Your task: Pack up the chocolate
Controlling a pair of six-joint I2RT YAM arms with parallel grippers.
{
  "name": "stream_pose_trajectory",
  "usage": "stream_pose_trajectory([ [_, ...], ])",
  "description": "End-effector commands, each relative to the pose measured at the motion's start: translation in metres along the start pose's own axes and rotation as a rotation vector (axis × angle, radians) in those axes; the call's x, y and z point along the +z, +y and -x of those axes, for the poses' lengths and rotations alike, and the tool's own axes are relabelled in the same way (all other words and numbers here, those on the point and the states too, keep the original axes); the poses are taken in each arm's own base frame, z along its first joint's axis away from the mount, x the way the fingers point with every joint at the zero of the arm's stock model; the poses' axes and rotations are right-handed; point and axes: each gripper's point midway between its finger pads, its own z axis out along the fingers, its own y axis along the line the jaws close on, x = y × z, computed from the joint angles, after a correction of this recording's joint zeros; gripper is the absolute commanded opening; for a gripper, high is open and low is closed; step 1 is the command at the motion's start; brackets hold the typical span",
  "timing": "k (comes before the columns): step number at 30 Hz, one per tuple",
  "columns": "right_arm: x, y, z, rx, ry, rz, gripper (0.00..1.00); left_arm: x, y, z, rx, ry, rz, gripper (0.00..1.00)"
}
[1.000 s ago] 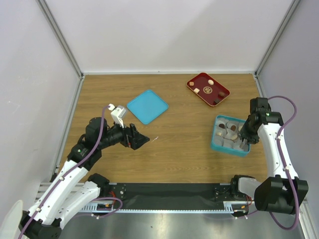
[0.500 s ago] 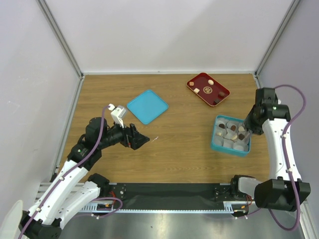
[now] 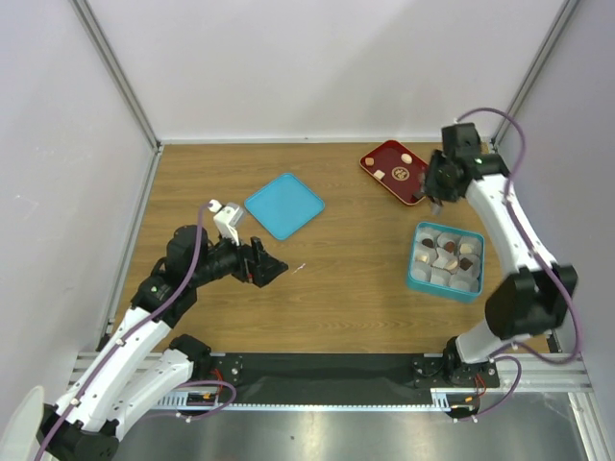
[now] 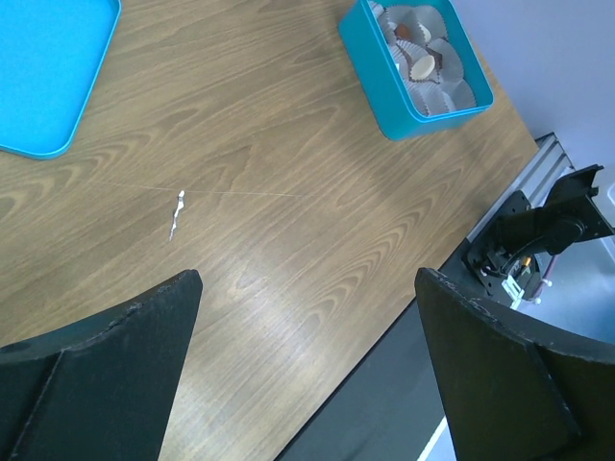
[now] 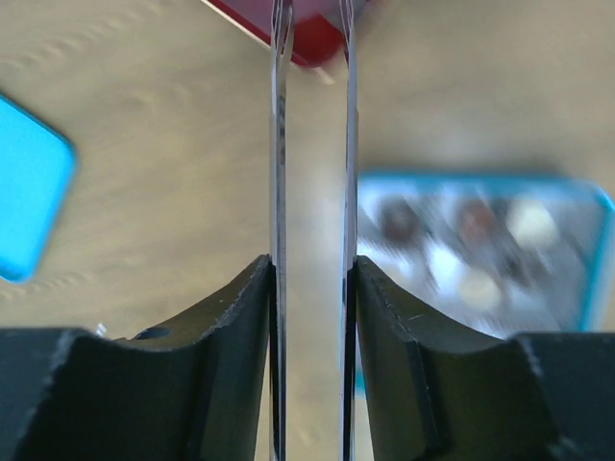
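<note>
**Top, left-wrist and right-wrist views.** The chocolate (image 3: pixel 452 248) is found in two places. Several pieces are seated in white paper cups inside the box (image 3: pixel 413 274), at the right of the table (image 3: pixel 336 307). More are seen on the red tray (image 3: pixel 394 156), which is set beyond the box towards the far right corner.

The right gripper (image 3: pixel 432 197) is held over the near corner of the red tray. Its thin blades are parted by a narrow gap. Only tray and table are seen through that gap, and nothing is gripped.

The left gripper (image 3: pixel 269 266) is held above the left half of the table, with its jaws spread fully wide and empty. A blue tray (image 3: pixel 284 205) is laid flat just beyond it. A small white scrap (image 3: pixel 300 268) is seen on the wood beside its fingers.
</note>
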Motion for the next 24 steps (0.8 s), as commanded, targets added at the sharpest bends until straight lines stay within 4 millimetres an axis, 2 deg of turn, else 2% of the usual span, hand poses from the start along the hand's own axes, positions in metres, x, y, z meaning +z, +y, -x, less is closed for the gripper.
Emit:
stream_pose_trajectory([
  [1, 0.017, 0.046, 0.054, -0.054, -0.139, 0.133, 0.44, 0.002, 0.000, 0.009, 0.014, -0.032, 0.003, 1.00],
  [2, 0.024, 0.053, 0.056, -0.066, -0.136, 0.147, 0.45, 0.003, 0.002, 0.008, 0.008, -0.026, 0.007, 1.00],
  [3, 0.041, 0.063, 0.054, -0.081, -0.114, 0.161, 0.45, 0.004, 0.002, 0.007, 0.005, -0.023, 0.007, 1.00],
  [5, 0.054, 0.078, 0.058, -0.111, -0.115, 0.171, 0.47, 0.008, 0.007, 0.003, -0.004, -0.005, 0.022, 1.00],
  [6, 0.078, 0.078, 0.048, -0.111, -0.061, 0.142, 0.47, 0.008, 0.008, 0.001, -0.008, 0.002, 0.028, 1.00],
  [7, 0.079, 0.086, 0.059, -0.101, -0.081, 0.151, 0.47, 0.008, 0.010, 0.000, -0.009, 0.004, 0.034, 1.00],
  [8, 0.086, 0.089, 0.058, -0.100, -0.075, 0.147, 0.48, 0.008, 0.011, 0.000, -0.009, 0.002, 0.044, 1.00],
  [9, 0.100, 0.087, 0.061, -0.099, -0.086, 0.111, 0.48, 0.008, 0.013, 0.000, -0.006, 0.001, 0.052, 1.00],
  [11, 0.109, 0.078, 0.075, -0.062, -0.123, 0.045, 0.48, 0.006, 0.015, 0.001, -0.003, -0.015, 0.064, 1.00],
  [13, 0.124, 0.078, 0.076, -0.050, -0.108, 0.060, 0.49, 0.005, 0.019, 0.004, 0.005, -0.030, 0.090, 1.00],
  [14, 0.124, 0.082, 0.077, -0.037, -0.097, 0.089, 0.50, 0.004, 0.020, 0.006, 0.008, -0.039, 0.101, 1.00],
  [17, 0.121, 0.087, 0.063, -0.041, -0.053, 0.123, 0.51, 0.002, 0.029, 0.010, 0.009, -0.066, 0.153, 1.00],
  [18, 0.126, 0.091, 0.053, -0.050, -0.050, 0.145, 0.52, 0.001, 0.034, 0.014, 0.011, -0.083, 0.186, 1.00],
  [20, 0.126, 0.094, 0.050, -0.045, -0.050, 0.183, 0.53, 0.002, 0.041, 0.015, 0.012, -0.089, 0.218, 1.00],
  [21, 0.130, 0.087, 0.050, -0.025, -0.045, 0.172, 0.53, 0.002, 0.043, 0.016, 0.015, -0.090, 0.231, 1.00],
  [24, 0.137, 0.084, 0.044, 0.037, -0.007, 0.218, 0.52, 0.003, 0.052, 0.015, 0.016, -0.076, 0.276, 1.00],
])
